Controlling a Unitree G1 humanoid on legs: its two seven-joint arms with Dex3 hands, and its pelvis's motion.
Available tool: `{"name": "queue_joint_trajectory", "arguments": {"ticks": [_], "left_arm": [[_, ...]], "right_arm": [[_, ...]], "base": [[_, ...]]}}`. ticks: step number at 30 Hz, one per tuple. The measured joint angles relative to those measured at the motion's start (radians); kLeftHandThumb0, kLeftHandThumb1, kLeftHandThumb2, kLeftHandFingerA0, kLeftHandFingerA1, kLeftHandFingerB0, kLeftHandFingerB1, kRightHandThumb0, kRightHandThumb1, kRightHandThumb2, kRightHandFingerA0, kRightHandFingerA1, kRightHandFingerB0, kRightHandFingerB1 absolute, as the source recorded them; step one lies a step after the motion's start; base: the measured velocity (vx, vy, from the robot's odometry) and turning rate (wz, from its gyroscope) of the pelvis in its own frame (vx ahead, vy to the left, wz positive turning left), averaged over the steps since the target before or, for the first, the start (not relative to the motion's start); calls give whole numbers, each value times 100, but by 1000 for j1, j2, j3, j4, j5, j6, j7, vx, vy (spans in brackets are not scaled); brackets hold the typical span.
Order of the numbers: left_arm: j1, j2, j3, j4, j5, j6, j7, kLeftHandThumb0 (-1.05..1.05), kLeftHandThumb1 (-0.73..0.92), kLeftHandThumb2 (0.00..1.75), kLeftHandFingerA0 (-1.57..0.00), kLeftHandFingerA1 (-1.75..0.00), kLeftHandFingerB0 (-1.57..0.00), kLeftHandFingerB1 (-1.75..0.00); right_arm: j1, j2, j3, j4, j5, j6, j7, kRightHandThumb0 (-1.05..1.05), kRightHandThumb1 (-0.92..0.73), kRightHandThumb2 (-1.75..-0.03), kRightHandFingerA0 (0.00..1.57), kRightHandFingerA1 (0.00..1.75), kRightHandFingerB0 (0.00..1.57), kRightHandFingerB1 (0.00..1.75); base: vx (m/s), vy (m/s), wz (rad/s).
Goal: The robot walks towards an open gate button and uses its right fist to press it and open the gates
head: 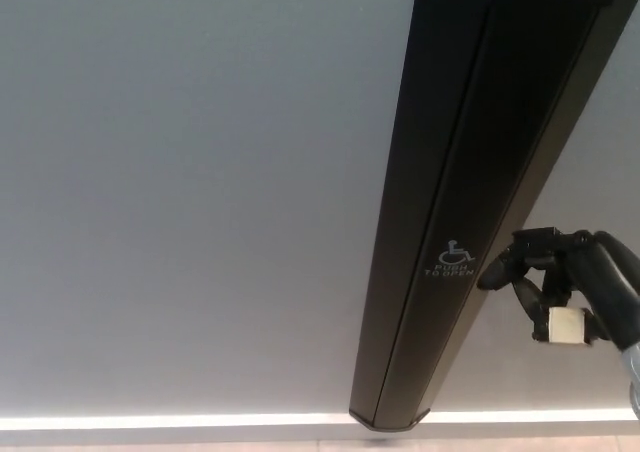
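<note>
Right hand (560, 287), black, enters from four o'clock, its fingers (497, 272) curled into a loose fist holding nothing, one fingertip touching the right edge of the push bar (455, 212). This long black bar runs from one o'clock down to six o'clock against a grey wall (180, 192). Its wheelchair "push to open" label (455, 262) sits just left of the fist.

A plain pale grey wall (190, 172) fills nearly the whole view, with a thin bright strip of light (170, 422) along its base where it meets a pale floor (200, 444).
</note>
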Motion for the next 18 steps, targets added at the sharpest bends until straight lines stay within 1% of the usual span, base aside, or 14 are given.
{"name": "queue_joint_trajectory", "arguments": {"ticks": [1,3,4,5,6,9,10,12,13,14,15,16,17,18], "left_arm": [[0,1,0,0,0,0,0,-6,54,105,-107,-99,-102,-74],[0,2,1,0,0,0,0,-6,54,105,-107,-99,-102,-74],[0,2,1,-1,0,0,0,-2,53,107,-107,-97,-102,-70],[0,2,2,-1,-1,0,0,-2,53,107,-107,-97,-102,-70],[0,2,3,-1,-1,0,-1,-4,56,100,-108,-94,-100,-68],[-1,2,5,2,-2,0,-5,-5,56,99,-109,-95,-101,-69],[-1,2,5,3,-2,0,-6,-2,52,103,-109,-96,-103,-67],[0,2,5,6,-2,0,-8,0,53,104,-109,-96,-102,-67],[0,2,5,7,-2,0,-9,0,52,105,-109,-96,-102,-67],[0,2,5,7,-2,0,-9,0,52,105,-109,-96,-102,-67],[0,3,7,9,-3,0,-11,0,50,108,-109,-97,-103,-68],[1,3,7,9,-3,0,-12,0,50,108,-109,-97,-103,-68],[1,3,7,11,-3,0,-12,-3,53,101,-108,-96,-101,-68],[1,3,7,11,-3,0,-12,-3,53,101,-108,-96,-101,-68]], "right_arm": [[-11,0,3,13,-2,5,0,-21,-59,-107,94,155,95,94],[-38,6,11,47,-5,15,-1,-21,-59,-107,94,155,95,94],[-43,9,13,52,-6,17,-2,-21,-60,-106,95,159,95,93],[-58,17,17,63,-8,25,-2,-21,-60,-106,95,159,95,93],[-65,22,19,68,-8,29,-3,-21,-60,-105,95,158,95,92],[-91,44,30,83,-13,47,-8,-23,-61,-103,95,156,96,92],[-98,51,32,87,-14,52,-11,-22,-59,-106,95,152,96,95],[-110,64,36,96,-18,63,-16,-22,-58,-107,96,152,96,97],[-116,72,38,100,-20,67,-20,-24,-59,-107,94,160,95,99],[-119,75,39,101,-20,69,-21,-24,-59,-107,94,160,95,99],[-126,84,40,107,-22,77,-28,-23,-59,-107,92,159,94,103],[-128,86,40,109,-23,79,-30,-23,-59,-107,92,159,94,103],[-132,97,40,111,-25,90,-37,-22,-60,-106,93,151,94,103],[-135,105,40,111,-27,97,-41,-22,-60,-106,93,151,94,103]], "base": [[0,0,0],[0,0,0],[0,0,0],[0,0,0],[0,0,0],[0,0,0],[0,0,0],[0,0,0],[0,0,0],[0,0,0],[0,0,0],[0,0,0],[0,0,0],[0,0,0]]}}
